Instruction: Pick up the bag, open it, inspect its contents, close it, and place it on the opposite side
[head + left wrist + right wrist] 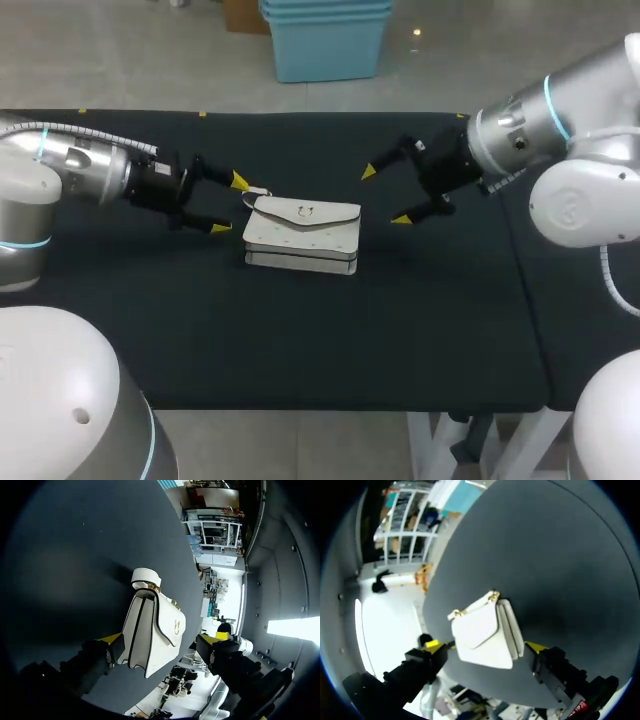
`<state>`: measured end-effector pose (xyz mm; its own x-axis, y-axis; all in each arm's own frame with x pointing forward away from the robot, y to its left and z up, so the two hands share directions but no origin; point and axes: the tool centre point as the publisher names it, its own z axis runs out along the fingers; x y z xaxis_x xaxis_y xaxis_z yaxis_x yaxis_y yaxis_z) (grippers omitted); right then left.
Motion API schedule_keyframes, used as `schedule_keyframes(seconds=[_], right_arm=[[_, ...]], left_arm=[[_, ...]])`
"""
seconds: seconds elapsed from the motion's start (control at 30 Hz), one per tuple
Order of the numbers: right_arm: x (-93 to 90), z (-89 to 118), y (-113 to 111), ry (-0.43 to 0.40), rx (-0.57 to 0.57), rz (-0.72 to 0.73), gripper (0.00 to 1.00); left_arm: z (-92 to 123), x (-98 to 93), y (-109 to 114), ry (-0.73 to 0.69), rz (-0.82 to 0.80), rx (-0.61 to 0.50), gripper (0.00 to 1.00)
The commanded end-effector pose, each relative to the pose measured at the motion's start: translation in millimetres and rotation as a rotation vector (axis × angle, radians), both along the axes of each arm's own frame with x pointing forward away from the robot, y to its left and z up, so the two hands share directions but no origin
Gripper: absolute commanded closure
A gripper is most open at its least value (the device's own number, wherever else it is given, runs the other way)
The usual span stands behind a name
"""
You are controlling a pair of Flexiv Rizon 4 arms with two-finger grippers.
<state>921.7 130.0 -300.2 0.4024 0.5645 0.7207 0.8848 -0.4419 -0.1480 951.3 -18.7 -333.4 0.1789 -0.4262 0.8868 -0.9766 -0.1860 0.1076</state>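
Near the middle of the black table [300, 340], lying closed on its back, flap and gold clasp [305, 210] facing up: a white handbag [302, 235]. At its 9 o'clock, just beside the strap end, the left gripper [229, 205], fingers spread wide, gripping nothing. At its 2 o'clock, slightly apart, the right gripper [385, 195], likewise spread wide and empty. In both wrist views, handbag ahead of the yellow tips.

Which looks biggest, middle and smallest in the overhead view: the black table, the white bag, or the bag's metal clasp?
1. Table: by far the largest.
2. White bag.
3. Clasp: a tiny ring on the bag's flap.
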Motion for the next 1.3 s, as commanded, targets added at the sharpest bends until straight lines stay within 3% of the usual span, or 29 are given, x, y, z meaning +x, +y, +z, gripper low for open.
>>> schedule_keyframes(seconds=[0.03,0.13,0.17,0.23,0.3,0.4,0.47,0.7,0.87,1.0,1.13,1.3], right_arm=[[16.3,-12,12,0.037,0.063,0.058,0.00],[19.9,-17,20,0.053,0.096,0.084,0.00],[20.8,-19,22,0.055,0.105,0.092,0.00],[22.3,-22,26,0.059,0.112,0.106,0.01],[22.9,-25,29,0.066,0.124,0.113,0.02],[23.0,-32,33,0.085,0.150,0.125,0.06],[22.0,-36,34,0.095,0.160,0.125,0.09],[20.2,-44,38,0.109,0.183,0.143,0.39],[19.0,-54,39,0.115,0.170,0.154,0.36],[21.0,-59,33,0.102,0.173,0.159,0.27],[24.1,-54,27,0.079,0.195,0.164,0.30],[21.6,-59,38,0.048,0.247,0.213,0.36]], left_arm=[[-6,14.6,-2,0.031,-0.045,-0.024,0.00],[-8,17.5,-4,0.042,-0.066,-0.045,0.01],[-9,18.1,-5,0.037,-0.075,-0.052,0.07],[-10,19.8,-7,0.037,-0.087,-0.071,0.09],[-11,21.3,-11,0.039,-0.104,-0.091,0.22],[-14,21.7,-17,0.043,-0.130,-0.095,0.33],[-16,22.0,-20,0.054,-0.147,-0.108,0.31],[-25,26.2,-29,0.061,-0.163,-0.130,0.36],[-26,28.5,-31,0.061,-0.168,-0.138,0.41],[-26,28.8,-32,0.061,-0.175,-0.132,0.40],[-26,30.3,-34,0.063,-0.178,-0.130,0.41],[-29,31.9,-36,0.065,-0.183,-0.140,0.41]])
